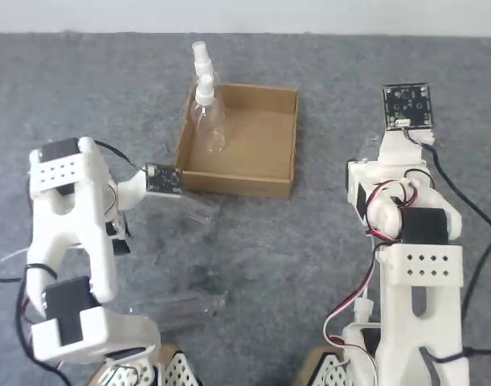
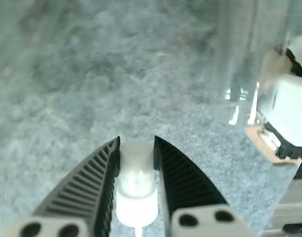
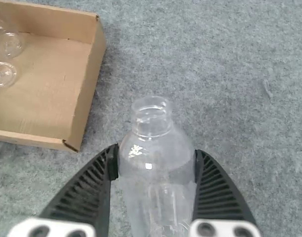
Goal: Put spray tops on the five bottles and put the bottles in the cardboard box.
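My left gripper [image 2: 137, 143] is shut on a white spray top [image 2: 136, 185], low over the grey carpet. A clear bottle [image 2: 249, 59] looms close beside it, blurred. My right gripper [image 3: 155, 150] is shut on a clear bottle [image 3: 153, 163] with an open, topless neck that points away from the wrist. The cardboard box [image 1: 237, 183] sits at the back middle of the table. Two capped bottles [image 1: 209, 121] stand in its left part, and their clear bodies [image 3: 5, 74] show in the right wrist view.
Two topless clear bottles lie on the carpet: one [image 1: 198, 211] just in front of the box, one [image 1: 181, 307] near the left arm's base. The box wall [image 3: 86, 84] lies to one side of the held bottle. Open carpet lies between the arms.
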`<state>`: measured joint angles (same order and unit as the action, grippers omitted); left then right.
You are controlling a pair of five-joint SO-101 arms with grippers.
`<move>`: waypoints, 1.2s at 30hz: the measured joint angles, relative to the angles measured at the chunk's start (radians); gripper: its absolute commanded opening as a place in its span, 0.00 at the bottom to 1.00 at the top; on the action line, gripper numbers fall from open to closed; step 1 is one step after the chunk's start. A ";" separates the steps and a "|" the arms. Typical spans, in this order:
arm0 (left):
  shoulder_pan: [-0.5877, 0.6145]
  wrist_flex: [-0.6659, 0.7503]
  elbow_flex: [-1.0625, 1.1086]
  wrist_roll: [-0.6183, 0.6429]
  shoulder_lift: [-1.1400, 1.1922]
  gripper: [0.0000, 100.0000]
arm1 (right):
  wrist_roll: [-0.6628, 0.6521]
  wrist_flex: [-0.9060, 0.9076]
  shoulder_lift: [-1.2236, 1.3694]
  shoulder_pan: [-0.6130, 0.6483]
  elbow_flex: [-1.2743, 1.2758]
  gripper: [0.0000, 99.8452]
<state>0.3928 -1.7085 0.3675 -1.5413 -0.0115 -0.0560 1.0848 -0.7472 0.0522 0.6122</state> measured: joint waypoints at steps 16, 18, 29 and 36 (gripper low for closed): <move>-0.005 -0.003 0.015 0.186 -0.485 0.01 | 0.000 0.032 -0.055 0.106 0.034 0.09; -0.018 0.015 0.015 0.250 -0.526 0.01 | 0.000 0.037 -0.115 0.126 0.043 0.09; -0.155 0.101 0.015 0.686 -0.677 0.01 | -0.057 0.034 -0.276 0.244 0.166 0.09; -0.249 0.203 0.015 0.990 -0.807 0.01 | -0.057 -0.020 -0.281 0.281 0.213 0.09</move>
<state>0.1442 -1.5060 0.3828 -0.5516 -0.8186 -0.1128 1.0648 -1.0280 0.3330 0.8255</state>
